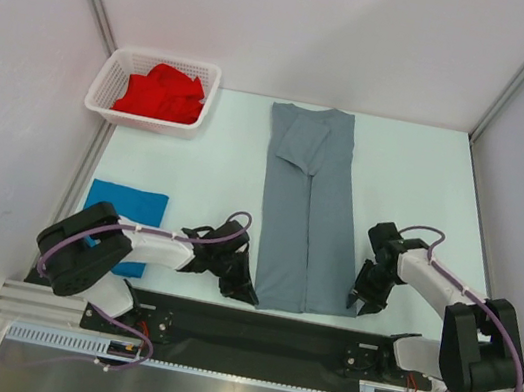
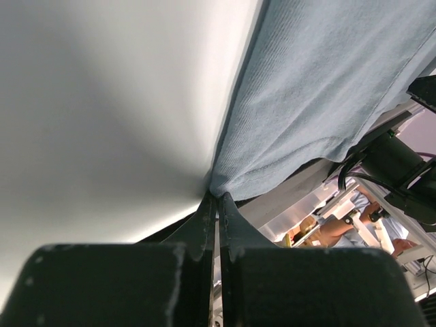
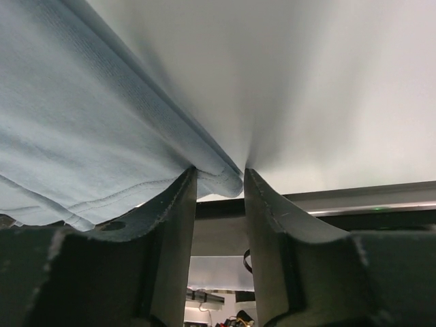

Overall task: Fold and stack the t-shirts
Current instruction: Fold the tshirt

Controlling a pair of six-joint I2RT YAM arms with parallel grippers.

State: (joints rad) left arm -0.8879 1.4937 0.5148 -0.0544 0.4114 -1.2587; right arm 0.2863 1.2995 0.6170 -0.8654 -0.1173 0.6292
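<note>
Only your wrist views show it: left hand (image 2: 217,199) pinching the grey shirt's (image 2: 327,88) corner, right hand (image 3: 219,173) spread around another.

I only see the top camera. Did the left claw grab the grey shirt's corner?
Observer: Its wrist camera shows the left claw squeezed shut, with its tips touching the grey shirt at its corner. I cannot tell whether any cloth is caught.
Operator: What about the right claw?
Observer: The right claw is open. The shirt's other near corner sits in the gap between its jaws, not pinched yet.
</note>
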